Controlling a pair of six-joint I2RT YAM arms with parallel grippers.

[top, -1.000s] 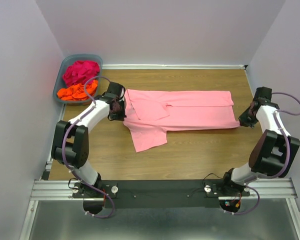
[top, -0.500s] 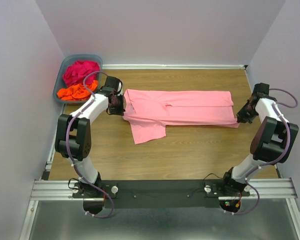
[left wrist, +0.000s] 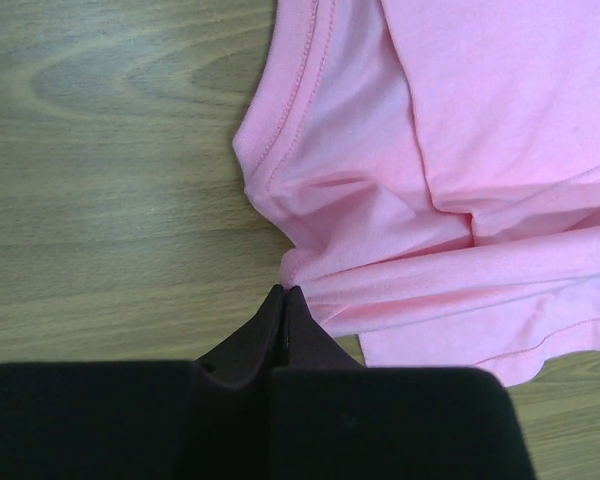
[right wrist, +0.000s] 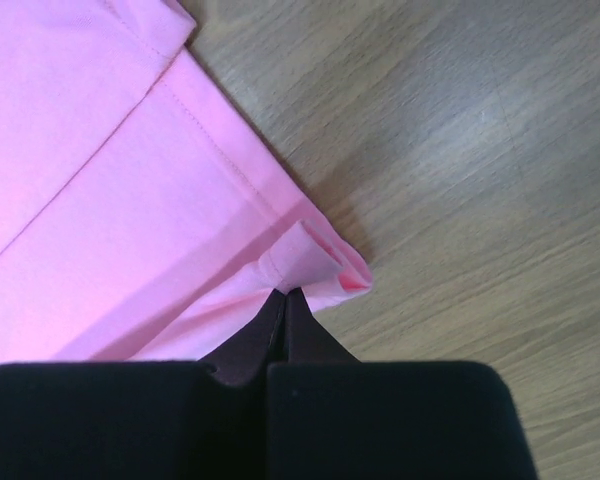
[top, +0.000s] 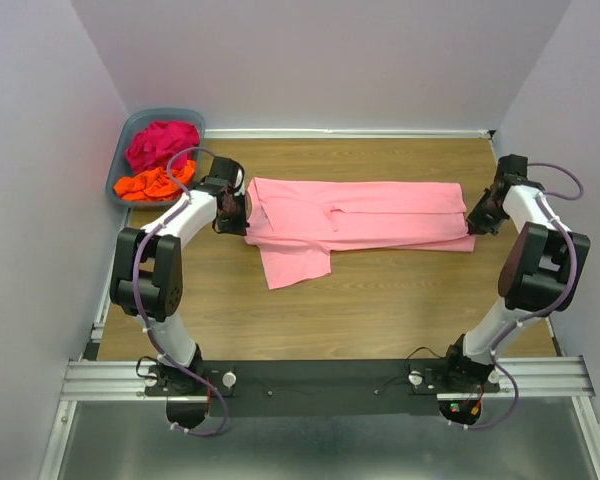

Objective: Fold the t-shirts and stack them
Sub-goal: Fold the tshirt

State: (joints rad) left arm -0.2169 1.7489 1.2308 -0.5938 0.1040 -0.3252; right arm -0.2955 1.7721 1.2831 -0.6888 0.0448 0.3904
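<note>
The wood-grain table (top: 380, 300) carried the light pink t-shirt (top: 380, 215), folded into a long band across its far half, one sleeve spilling nearer, and a grey-blue basket (top: 165, 112) at its far-left corner.

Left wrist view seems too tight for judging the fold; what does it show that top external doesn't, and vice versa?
Left wrist only: the stitched edge seam of the light pink cloth t-shirt; the left gripper seen shut, pinching bunched fabric. Top external only: the right gripper at the shirt's other end; the grey-blue plastic basket holding a magenta cloth shirt and an orange cloth shirt. Both: the pink shirt on the wooden table.
</note>
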